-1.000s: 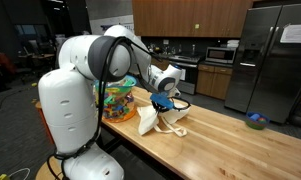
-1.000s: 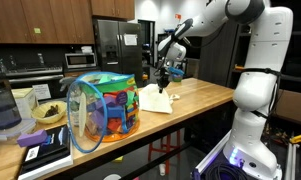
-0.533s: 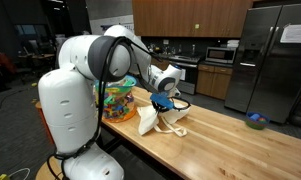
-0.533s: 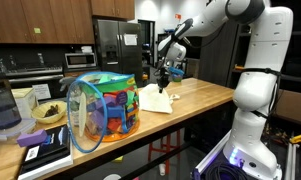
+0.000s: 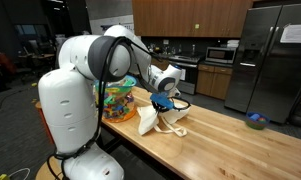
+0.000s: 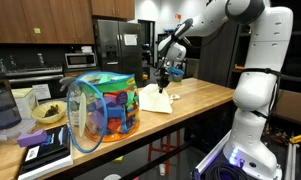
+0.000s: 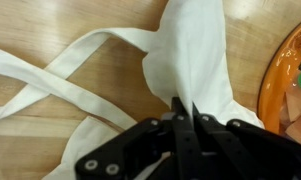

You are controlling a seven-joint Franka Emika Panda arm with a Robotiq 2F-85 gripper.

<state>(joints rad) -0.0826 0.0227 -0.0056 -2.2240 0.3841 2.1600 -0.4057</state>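
Note:
A white cloth bag (image 7: pixel 195 60) with long straps lies on the wooden table (image 7: pixel 50 25). In the wrist view my gripper (image 7: pixel 186 108) is shut on a fold of the bag's fabric, which rises peaked between the fingers. In both exterior views the gripper (image 5: pixel 162 102) (image 6: pixel 166 71) hangs just above the table with the white bag (image 5: pixel 152 118) (image 6: pixel 155 100) pulled up beneath it. A colourful mesh basket (image 5: pixel 118 100) (image 6: pixel 103 107) stands right beside the bag.
The basket's orange rim (image 7: pixel 290 75) shows at the right edge of the wrist view. A blue bowl (image 5: pixel 255 121) sits far along the table. Books (image 6: pixel 45 148), a bowl (image 6: pixel 50 112) and a jug (image 6: pixel 0 105) crowd the table's end near the basket.

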